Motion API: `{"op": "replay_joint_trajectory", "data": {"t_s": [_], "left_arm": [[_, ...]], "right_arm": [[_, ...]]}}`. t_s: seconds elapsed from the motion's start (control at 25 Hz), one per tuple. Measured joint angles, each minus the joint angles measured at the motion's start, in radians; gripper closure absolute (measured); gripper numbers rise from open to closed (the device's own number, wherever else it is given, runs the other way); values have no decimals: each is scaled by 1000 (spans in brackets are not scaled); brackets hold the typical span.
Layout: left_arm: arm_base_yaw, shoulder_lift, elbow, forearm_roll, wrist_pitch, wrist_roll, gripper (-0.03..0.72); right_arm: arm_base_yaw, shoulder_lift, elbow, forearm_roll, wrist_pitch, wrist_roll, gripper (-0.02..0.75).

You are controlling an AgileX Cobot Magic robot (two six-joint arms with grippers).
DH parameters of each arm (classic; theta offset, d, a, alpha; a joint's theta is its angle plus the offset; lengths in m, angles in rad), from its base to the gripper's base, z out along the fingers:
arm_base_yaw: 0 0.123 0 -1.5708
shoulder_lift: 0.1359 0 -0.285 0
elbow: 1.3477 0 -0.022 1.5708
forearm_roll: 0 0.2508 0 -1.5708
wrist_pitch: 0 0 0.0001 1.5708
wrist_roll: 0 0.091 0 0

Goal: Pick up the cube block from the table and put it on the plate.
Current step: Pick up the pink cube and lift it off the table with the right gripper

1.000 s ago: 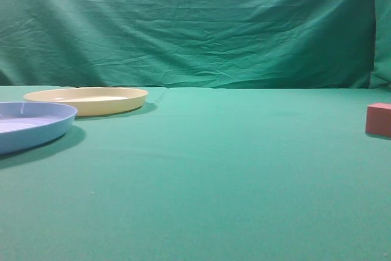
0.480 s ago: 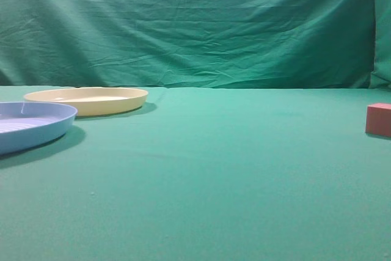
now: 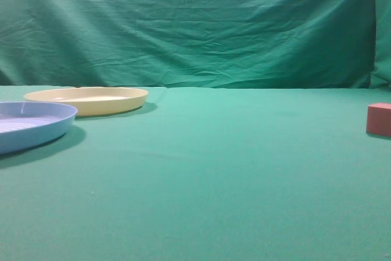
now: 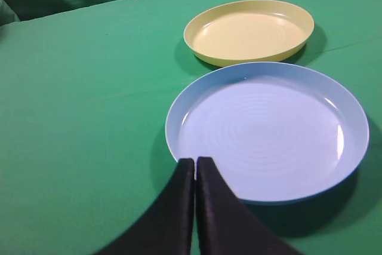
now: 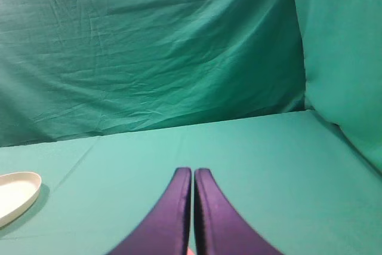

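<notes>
The green desk point(image 3: 208, 169) is carrying everything. The light blue plate point(image 3: 30, 123) is sitting at its left, just in front of the cream plate point(image 3: 88, 99). The cube block point(image 3: 379, 119) is resting far right, well apart from both. The left gripper point(image 4: 195, 162) and right gripper point(image 5: 192, 172) are each pressing their fingers together, holding nothing.

Wrinkled green cloth backdrop point(image 3: 195, 29) hangs behind, evenly lit

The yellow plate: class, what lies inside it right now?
Nothing: the yellow plate shows a bare, glossy inside. The cube block sits on the table, far to its right. No part of the plate's inside is covered.
</notes>
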Motion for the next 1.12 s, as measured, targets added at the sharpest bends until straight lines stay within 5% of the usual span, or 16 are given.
{"op": "replay_joint_trajectory", "data": {"t_s": [0.36,0.68,1.08,1.12], "left_arm": [[0,0,0,0,0,0,688],[0,0,0,0,0,0,688],[0,0,0,0,0,0,688],[0,0,0,0,0,0,688]], "right_arm": [[0,407,-246,-39,134,-50,738],[0,543,-284,-6,92,-56,738],[0,917,-559,-10,500,-277,738],[0,968,-580,-10,521,-312,687]]}}
